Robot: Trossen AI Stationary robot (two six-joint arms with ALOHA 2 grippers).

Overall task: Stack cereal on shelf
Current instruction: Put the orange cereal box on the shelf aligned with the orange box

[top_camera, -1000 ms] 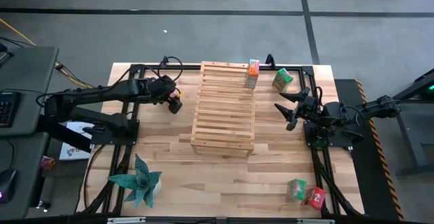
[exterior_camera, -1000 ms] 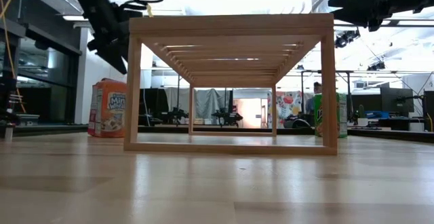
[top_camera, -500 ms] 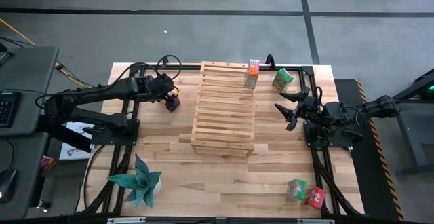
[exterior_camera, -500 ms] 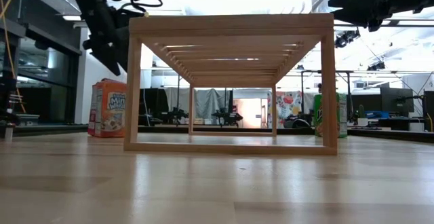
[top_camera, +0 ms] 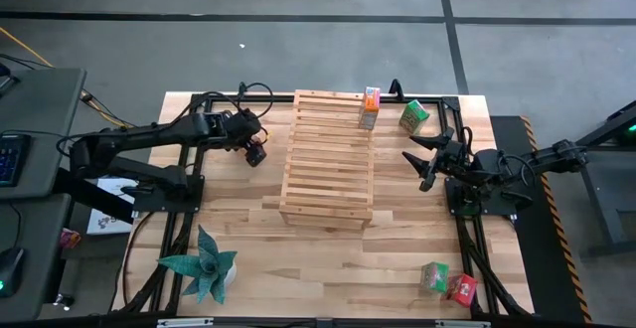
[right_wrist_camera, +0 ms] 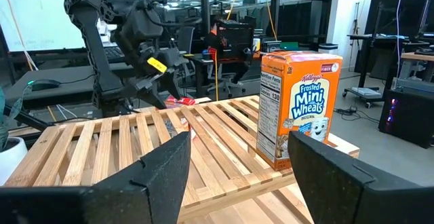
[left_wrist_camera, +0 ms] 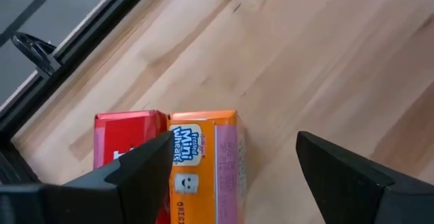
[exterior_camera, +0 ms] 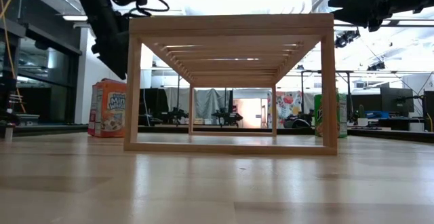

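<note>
Wooden table (top_camera: 328,258) holds the shelf (top_camera: 328,159): one orange box (top_camera: 370,106) on it, five off; left gripper (top_camera: 255,153) spread above two, right gripper (top_camera: 422,159) spread, empty.

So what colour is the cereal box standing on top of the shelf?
Orange, a Frosted Mini Wheats box; the right wrist view shows it best.
</note>
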